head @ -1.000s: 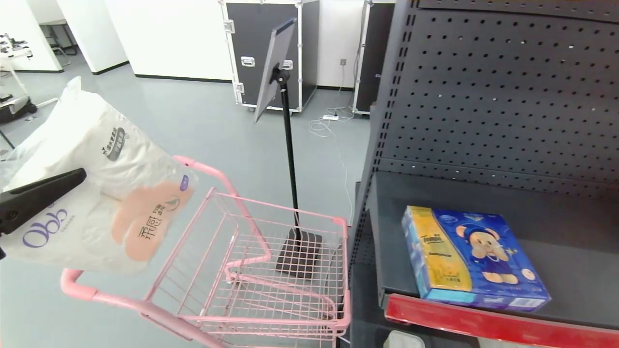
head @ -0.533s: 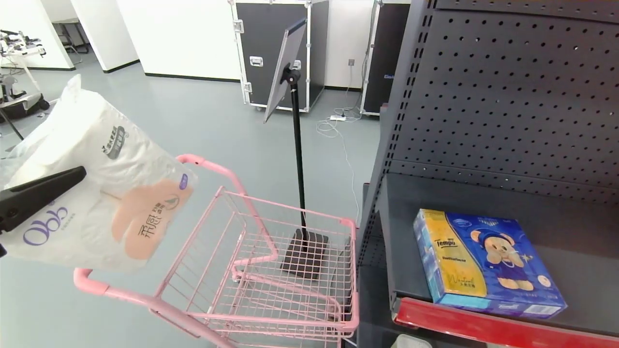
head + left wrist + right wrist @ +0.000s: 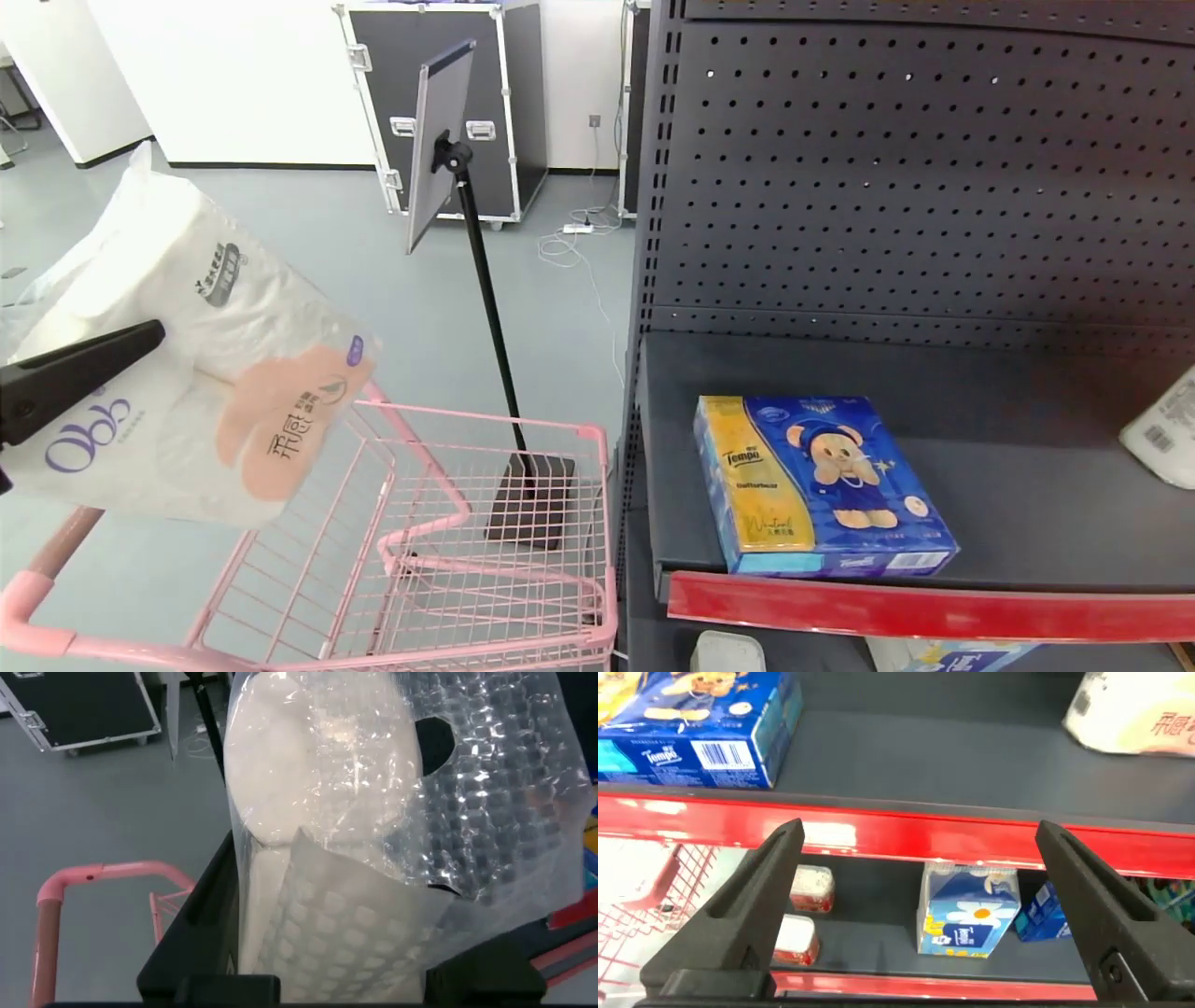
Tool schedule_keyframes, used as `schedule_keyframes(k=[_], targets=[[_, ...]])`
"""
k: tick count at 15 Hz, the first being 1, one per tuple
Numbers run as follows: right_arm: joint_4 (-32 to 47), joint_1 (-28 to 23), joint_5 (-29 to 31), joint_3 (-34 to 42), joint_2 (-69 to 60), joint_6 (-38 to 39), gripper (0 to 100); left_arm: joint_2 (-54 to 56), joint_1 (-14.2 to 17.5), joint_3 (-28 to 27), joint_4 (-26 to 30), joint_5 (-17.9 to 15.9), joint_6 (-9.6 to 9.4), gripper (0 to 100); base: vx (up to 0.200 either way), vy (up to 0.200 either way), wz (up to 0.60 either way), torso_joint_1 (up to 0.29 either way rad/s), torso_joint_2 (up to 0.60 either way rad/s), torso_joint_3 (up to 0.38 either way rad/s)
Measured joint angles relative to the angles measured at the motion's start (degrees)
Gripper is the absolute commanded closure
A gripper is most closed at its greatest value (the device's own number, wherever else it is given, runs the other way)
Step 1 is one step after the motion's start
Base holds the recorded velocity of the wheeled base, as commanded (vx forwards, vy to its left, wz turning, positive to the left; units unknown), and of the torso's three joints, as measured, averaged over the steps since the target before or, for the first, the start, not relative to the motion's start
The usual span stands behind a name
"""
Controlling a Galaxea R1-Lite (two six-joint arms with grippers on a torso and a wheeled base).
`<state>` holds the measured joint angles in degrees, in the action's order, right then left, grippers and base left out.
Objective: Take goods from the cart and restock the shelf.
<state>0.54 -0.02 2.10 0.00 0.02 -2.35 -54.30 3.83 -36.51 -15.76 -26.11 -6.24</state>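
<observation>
A white pack of paper rolls point(image 3: 224, 308) in clear plastic hangs tilted above the near left of the pink wire cart point(image 3: 485, 425). My left gripper point(image 3: 112, 373) is shut on it at the far left; in the left wrist view the pack point(image 3: 364, 812) sits between the black fingers point(image 3: 201, 924). To the right stands the dark shelf point(image 3: 1027, 504), bearing a blue tissue box point(image 3: 822, 481) and a white pack point(image 3: 1162, 429) at its right end. My right gripper point(image 3: 920, 831) is open in front of the shelf's red edge strip point(image 3: 906, 826), with nothing between its fingers.
A tilted panel on a black pole stand point(image 3: 485, 308) rises behind the cart, and black flight cases point(image 3: 439, 103) stand against the far wall. The lower shelf holds a blue-white carton point(image 3: 971, 919) and small jars point(image 3: 808, 915). The pegboard back point(image 3: 887, 187) closes off the shelf's rear.
The whole head view has swung toward the shelf, so cart and shelf sit further left in the picture. The pack stays held in my left gripper the same way.
</observation>
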Motion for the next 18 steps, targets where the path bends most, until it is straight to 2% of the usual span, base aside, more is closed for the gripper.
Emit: schedule_keyframes(k=[5,8,14,18], targets=[[-0.02,0.0,0.01,0.0,0.0,0.01,0,0.17,0.11,0.02,-0.02,0.11,-0.07,100,0.0,0.0,0.0,0.0,0.0,0.0],[-0.02,-0.05,0.01,0.0,0.0,0.0,0,0.28,0.11,0.02,-0.07,0.41,-0.13,100,-0.2,0.0,0.0,0.002,0.01,0.007],[0.0,0.02,0.01,0.0,0.0,0.01,0,0.48,0.11,0.22,0.06,0.57,-0.18,100,0.0,0.0,0.0,0.0,0.0,0.0],[-0.02,-0.09,0.01,0.0,0.0,-0.02,0,0.52,0.11,0.21,-0.24,0.55,-0.6,100,0.0,-0.2,0.0,0.003,0.0,0.004]])
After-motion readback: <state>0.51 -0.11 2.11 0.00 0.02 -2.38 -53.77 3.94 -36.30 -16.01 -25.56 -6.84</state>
